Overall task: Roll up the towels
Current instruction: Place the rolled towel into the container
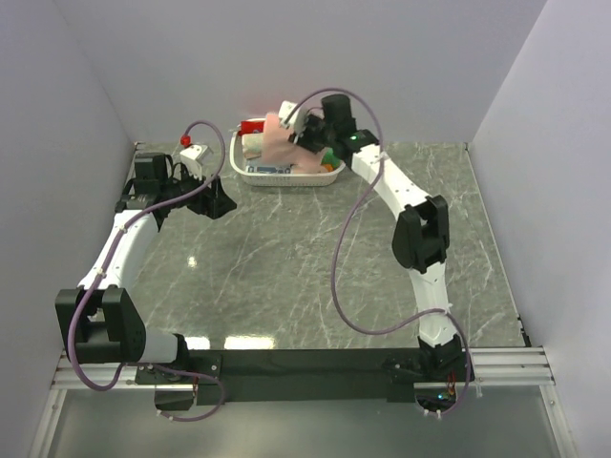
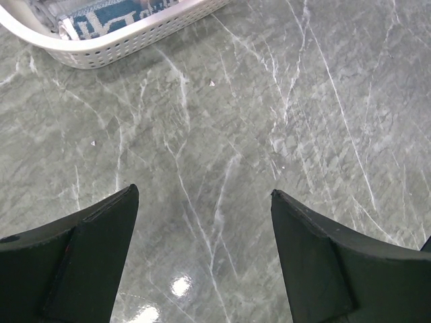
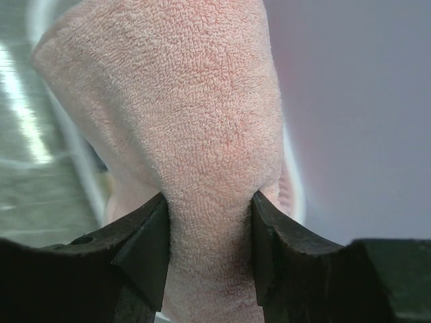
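Observation:
The salmon-pink terry towel [image 1: 280, 141] hangs bunched over the white basket [image 1: 263, 176] at the back of the table. My right gripper [image 1: 298, 127] is above the basket and shut on the towel; in the right wrist view the towel [image 3: 182, 121] is pinched between both black fingers [image 3: 145, 252], its folded top rising above them. My left gripper [image 1: 216, 202] is open and empty, high over the marble to the left of the basket; its wrist view shows two spread fingers [image 2: 87, 256] with only bare table between them.
The basket also holds a red bundle [image 1: 250, 126], a green bundle [image 1: 328, 159] and a cream cloth with blue letters [image 2: 108, 17]. Grey walls close in on the back and both sides. The basket's rim [image 2: 135, 40] lies just ahead of my left gripper.

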`<state>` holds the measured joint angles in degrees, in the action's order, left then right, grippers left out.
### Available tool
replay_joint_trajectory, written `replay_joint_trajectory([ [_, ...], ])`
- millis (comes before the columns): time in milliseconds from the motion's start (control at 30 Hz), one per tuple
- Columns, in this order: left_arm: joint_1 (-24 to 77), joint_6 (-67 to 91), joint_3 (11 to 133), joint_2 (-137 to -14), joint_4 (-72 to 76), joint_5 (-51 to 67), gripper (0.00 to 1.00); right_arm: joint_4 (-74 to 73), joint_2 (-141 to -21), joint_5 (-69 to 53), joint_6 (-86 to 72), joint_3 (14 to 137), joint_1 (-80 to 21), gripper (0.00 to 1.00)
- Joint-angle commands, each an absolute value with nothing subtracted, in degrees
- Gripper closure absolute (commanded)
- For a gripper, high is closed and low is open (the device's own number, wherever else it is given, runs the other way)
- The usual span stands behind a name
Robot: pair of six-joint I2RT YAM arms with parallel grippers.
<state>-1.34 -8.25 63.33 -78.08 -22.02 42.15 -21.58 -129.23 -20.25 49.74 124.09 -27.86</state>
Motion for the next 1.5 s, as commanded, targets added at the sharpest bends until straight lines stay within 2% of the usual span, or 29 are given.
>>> replay_joint_trajectory([
  [0,-1.14,-7.38,63.72,-76.38,-20.48,42.71,0.15,-11.35,-124.36,-14.43,51.94,125.07,-23.56,1.0],
  [167,-1.14,-8.09,64.16,-76.9,-21.71,41.92,0.13,-0.11,-127.35,-5.3,52.47,124.28,-22.06,1.0],
  [300,-1.14,-8.43,63.9,-76.47,-22.67,40.78,0.12,15.27,-129.19,-1.68,56.33,118.4,-22.15,1.0],
  [533,-1.32,-8.62,63.72,-76.38,-23.73,39.9,0.12,28.01,-135.52,-1.66,62.91,119.54,-22.15,1.0],
  [800,-1.32,-8.7,65.56,-77.26,-25.22,39.64,0.11,30.76,-138.34,-3.78,68.9,115.41,-22.5,1.0],
  [1167,-1.41,-9.05,66.44,-78.05,-25.49,39.73,0.11,28.04,-127.54,-8.09,70.49,96.17,-22.67,1.0],
  [1467,-1.41,-9.05,66.62,-78.57,-25.93,40.08,0.1,21.45,-122.96,-8.88,68.64,94.48,-23.2,1.0],
])
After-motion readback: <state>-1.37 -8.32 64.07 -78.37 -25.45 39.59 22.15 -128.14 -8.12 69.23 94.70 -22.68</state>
